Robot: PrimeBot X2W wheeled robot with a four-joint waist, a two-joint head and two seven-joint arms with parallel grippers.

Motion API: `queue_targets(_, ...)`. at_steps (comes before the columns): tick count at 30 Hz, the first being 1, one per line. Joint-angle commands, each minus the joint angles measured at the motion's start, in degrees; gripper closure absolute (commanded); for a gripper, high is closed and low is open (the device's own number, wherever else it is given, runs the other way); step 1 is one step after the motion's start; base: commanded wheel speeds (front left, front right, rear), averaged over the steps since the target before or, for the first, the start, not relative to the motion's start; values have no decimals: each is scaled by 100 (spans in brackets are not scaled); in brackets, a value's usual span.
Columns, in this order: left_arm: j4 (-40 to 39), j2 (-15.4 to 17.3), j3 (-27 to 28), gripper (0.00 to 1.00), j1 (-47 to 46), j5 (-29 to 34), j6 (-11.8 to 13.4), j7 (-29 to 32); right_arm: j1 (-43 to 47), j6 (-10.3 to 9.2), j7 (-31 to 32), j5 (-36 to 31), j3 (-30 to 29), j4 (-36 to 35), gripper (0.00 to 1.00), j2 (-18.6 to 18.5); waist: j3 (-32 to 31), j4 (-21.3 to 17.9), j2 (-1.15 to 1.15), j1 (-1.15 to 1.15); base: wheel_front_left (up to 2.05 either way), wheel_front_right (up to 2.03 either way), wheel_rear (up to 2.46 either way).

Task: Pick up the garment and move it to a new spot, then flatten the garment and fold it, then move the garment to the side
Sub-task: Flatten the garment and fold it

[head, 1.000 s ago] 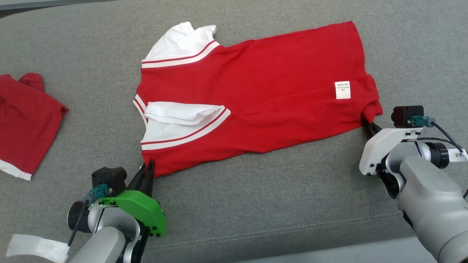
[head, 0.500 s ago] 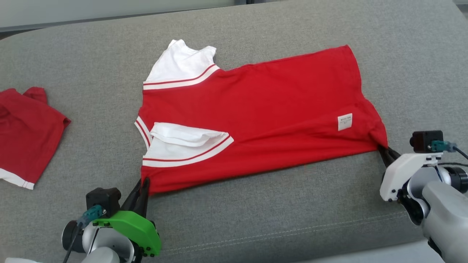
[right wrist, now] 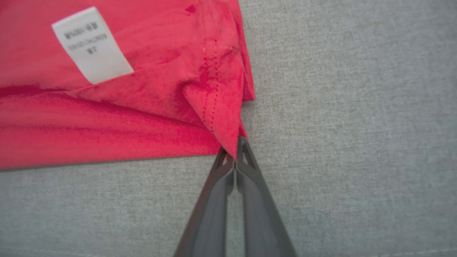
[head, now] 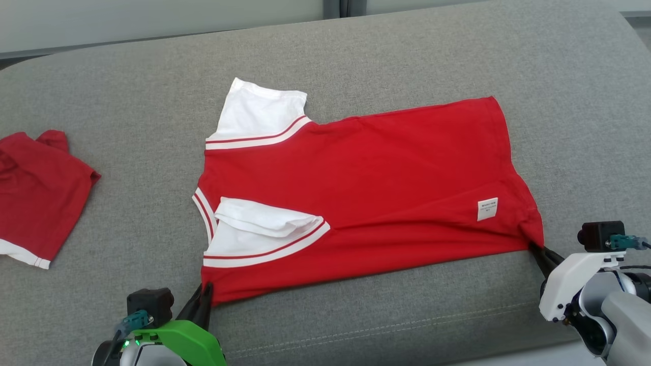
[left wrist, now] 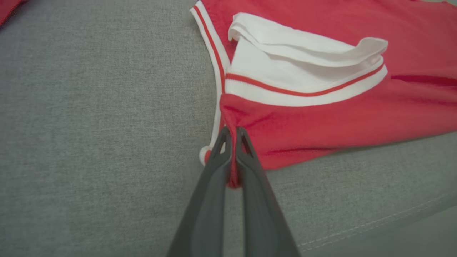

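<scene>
Red garment (head: 386, 193) on grey cushion (head: 356, 66) | left gripper (head: 206, 297) — pinching sleeve-end corner | right gripper (head: 540, 252) — pinching hem corner

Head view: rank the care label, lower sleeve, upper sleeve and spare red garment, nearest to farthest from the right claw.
1. Care label, just up-left of the right claw.
2. Lower sleeve, folded over, at the left end of the shirt.
3. Upper sleeve, farther back on the left.
4. Spare red garment, at the far left edge.
</scene>
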Motion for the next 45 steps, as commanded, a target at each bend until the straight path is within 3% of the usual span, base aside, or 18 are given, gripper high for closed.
queue_targets(1,4,57,13,100,98,-34,42,30,142,-14,-10,25,-2,41,63,-54,-33,-12,0,0,0,0,0)
queue_targets(2,11,57,20,100,98,-34,61,39,151,-14,-49,6,-14,57,36,-50,-58,-12,0,0,0,0,0)
queue_targets(3,20,58,18,94,106,-34,92,50,155,-14,-117,-30,-42,82,0,-49,-86,-11,0,0,0,0,0)
queue_targets(4,31,45,32,64,116,-44,122,50,167,-14,-208,-46,-82,102,0,-36,-114,-9,0,0,0,0,0)
queue_targets(5,26,20,58,26,124,-46,172,17,188,-13,-279,-51,-108,100,0,-10,-146,-8,0,0,0,0,0)
queue_targets(6,11,-3,77,0,133,-47,211,-25,187,-12,-359,-76,-132,89,0,25,-180,-10,0,0,0,0,0)
queue_targets(15,-387,-21,375,0,395,-95,489,-499,219,-12,-816,-853,-701,-30,0,261,-522,-81,0,0,0,0,0)
queue_targets(24,-840,-139,611,0,474,73,650,-980,749,-12,-817,-2456,-2180,-964,0,975,-827,-151,0,0,0,0,0)
queue_targets(35,-820,-402,484,0,522,406,562,-1124,1604,-12,-819,-3431,-2895,-1743,0,1734,-989,-170,0,0,0,0,0)
queue_targets(40,-532,-511,358,0,223,332,432,-922,1709,-12,-820,-3549,-2863,-1819,0,1855,-935,-218,0,0,0,0,0)
queue_targets(45,-154,-496,380,0,-512,180,132,-476,1526,-12,-820,-3553,-2806,-1887,0,1838,-632,-310,0,0,0,0,0)
